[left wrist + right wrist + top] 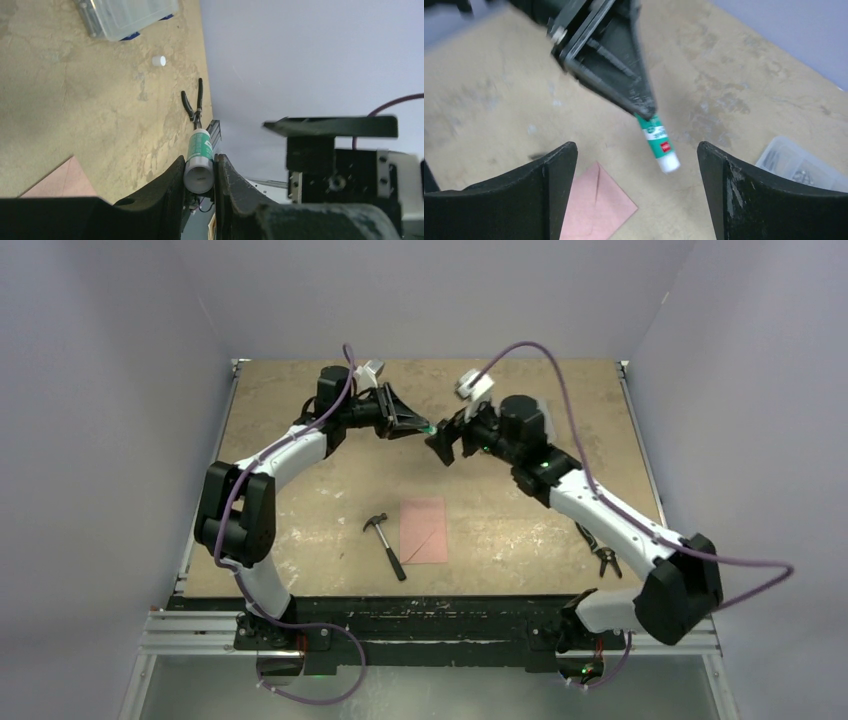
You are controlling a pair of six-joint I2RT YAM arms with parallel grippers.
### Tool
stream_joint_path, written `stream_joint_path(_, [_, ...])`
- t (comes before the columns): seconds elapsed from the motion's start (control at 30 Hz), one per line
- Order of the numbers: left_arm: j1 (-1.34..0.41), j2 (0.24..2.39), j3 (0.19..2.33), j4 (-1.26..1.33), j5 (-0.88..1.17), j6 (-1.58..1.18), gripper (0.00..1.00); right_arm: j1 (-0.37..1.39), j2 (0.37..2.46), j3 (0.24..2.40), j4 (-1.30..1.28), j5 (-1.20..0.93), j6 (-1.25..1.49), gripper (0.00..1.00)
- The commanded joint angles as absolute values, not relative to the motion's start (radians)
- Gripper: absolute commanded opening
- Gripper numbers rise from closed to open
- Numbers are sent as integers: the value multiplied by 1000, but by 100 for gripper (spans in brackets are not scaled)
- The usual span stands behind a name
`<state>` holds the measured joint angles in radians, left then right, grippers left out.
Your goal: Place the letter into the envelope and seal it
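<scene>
Pink envelope (423, 530) lies flat on the counter (590, 400)
Diagonal flap edge shows; left tool (425, 428) grips a glue stick (659, 142), right tool (636, 147) wide

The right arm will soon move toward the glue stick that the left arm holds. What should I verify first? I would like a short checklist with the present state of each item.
1. Left gripper shut firmly on the glue stick: ok.
2. Right gripper open wider than the stick: ok.
3. Stick's free end points toward the right gripper: ok.
4. Stick's cap on or off: cannot tell; a small white piece lies on the table.
5. Envelope lies flat, apart from both arms: ok.
6. Letter already inside the envelope: cannot tell.
</scene>
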<state>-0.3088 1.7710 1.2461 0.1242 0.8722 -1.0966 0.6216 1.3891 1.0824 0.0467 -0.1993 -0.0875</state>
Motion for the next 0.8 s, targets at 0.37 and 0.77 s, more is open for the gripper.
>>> stream_joint_path(0.37, [-301, 1658, 1258, 542, 799, -1162, 0, 302, 1301, 998, 311, -454, 1077, 91])
stream_joint_path(0.77, [-350, 1615, 1204, 708, 647, -1083, 0, 401, 1402, 1070, 556, -282, 1636, 84])
